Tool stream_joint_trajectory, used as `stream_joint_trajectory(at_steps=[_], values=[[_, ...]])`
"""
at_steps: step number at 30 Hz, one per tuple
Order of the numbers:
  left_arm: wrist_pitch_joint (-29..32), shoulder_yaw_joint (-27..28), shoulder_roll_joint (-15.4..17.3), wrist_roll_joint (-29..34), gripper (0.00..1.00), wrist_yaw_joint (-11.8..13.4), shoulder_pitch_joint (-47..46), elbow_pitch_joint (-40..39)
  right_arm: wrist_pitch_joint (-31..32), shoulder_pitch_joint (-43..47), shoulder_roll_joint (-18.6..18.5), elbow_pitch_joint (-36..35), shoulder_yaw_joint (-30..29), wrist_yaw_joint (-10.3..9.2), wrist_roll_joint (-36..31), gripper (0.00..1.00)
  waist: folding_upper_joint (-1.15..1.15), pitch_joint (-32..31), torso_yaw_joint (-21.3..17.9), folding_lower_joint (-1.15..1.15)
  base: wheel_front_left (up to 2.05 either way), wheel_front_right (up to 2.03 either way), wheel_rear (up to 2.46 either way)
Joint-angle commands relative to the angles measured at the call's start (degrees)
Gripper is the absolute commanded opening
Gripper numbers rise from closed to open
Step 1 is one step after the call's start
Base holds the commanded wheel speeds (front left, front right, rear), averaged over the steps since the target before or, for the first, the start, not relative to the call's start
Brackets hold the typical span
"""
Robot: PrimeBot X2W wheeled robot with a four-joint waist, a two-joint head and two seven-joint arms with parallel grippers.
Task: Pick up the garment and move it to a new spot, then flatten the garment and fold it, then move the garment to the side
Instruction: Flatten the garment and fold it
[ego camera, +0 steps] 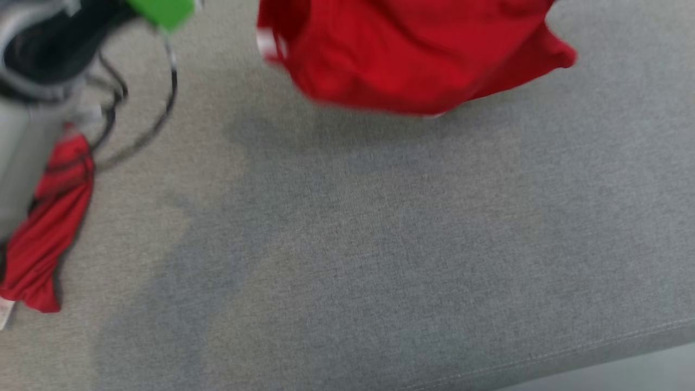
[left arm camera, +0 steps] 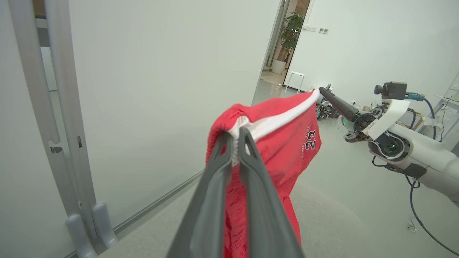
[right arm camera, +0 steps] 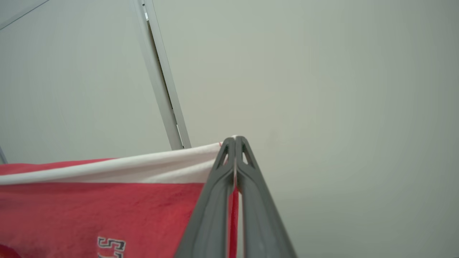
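garment point(left arm camera: 283, 154) pinched by left gripper point(left arm camera: 235, 135), by right gripper point(right arm camera: 235, 140); apparently lifted

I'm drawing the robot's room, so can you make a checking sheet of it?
Surface: grey cloth top, shadowed.
Job's things: red garment, hanging in the air by its white band.
Clutter: small gear on the far floor, unclear.
Grippers: left gripper shut on the band; right gripper shut on its other end.
Cables: black cables by the left arm; blue cable under the right arm.
Surroundings: white wall, doorway, plant, stool, grey posts.
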Motion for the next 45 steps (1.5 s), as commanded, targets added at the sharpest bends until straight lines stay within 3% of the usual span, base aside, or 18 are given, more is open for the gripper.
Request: stream_joint_trajectory(at_steps=[1,7,12,16,22,31,36,39,45], values=[[-1.1,-0.6,-1.4,3.2,0.0,-0.1,-4.4,3.6,-0.2,-4.0,2.2,2.6,-1.8,-0.06,-2.7,0.0,0.0,10.0,-2.7,0.0,0.0,0.0,0.0],[-12.9,-5.6,-7.0,15.0,0.0,-0.2,-20.5,15.9,-0.2,-17.1,11.9,11.3,-16.9,-0.07,-16.6,0.0,0.0,17.2,-5.2,0.0,0.0,0.0,0.0],[-29.2,-9.1,-8.0,20.4,0.0,-0.1,-25.3,24.0,-0.2,-16.5,17.5,7.1,-25.4,-0.07,-25.8,0.0,0.0,19.3,-6.0,0.0,0.0,0.0,0.0],[-33.6,-12.3,-7.5,19.1,0.0,-0.1,-21.6,27.6,-0.2,-10.2,19.6,1.7,-26.6,-0.07,-28.0,0.0,0.0,19.5,-5.5,0.0,0.0,0.0,0.0],[-34.9,-15.1,-3.8,16.7,0.0,-0.2,-9.0,23.0,-0.2,5.9,20.6,-5.9,-27.2,-0.07,-27.6,0.0,0.0,17.4,-3.6,0.0,0.0,0.0,0.0],[-34.8,-13.9,-0.9,24.9,0.0,-0.1,24.8,9.1,-0.2,38.7,23.2,-15.6,-33.8,-0.07,-28.4,0.0,0.0,8.5,0.1,0.0,0.0,0.0,0.0],[-34.8,-10.9,-1.9,29.9,0.0,-0.1,40.7,7.4,-0.2,52.9,25.1,-20.4,-35.8,-0.08,-26.1,0.0,0.0,3.4,0.5,0.0,0.0,0.0,0.0],[-34.8,-8.4,-3.0,34.0,0.0,0.6,48.6,5.9,-0.3,60.6,23.5,-23.5,-34.6,-0.08,-24.9,0.0,0.0,0.5,0.7,0.0,0.0,0.0,0.0],[-34.8,-4.1,-4.8,38.9,0.0,2.2,60.4,1.0,-0.3,72.7,22.4,-29.7,-37.8,-0.08,-22.7,0.0,0.0,-2.5,2.0,0.0,0.0,0.0,0.0]])
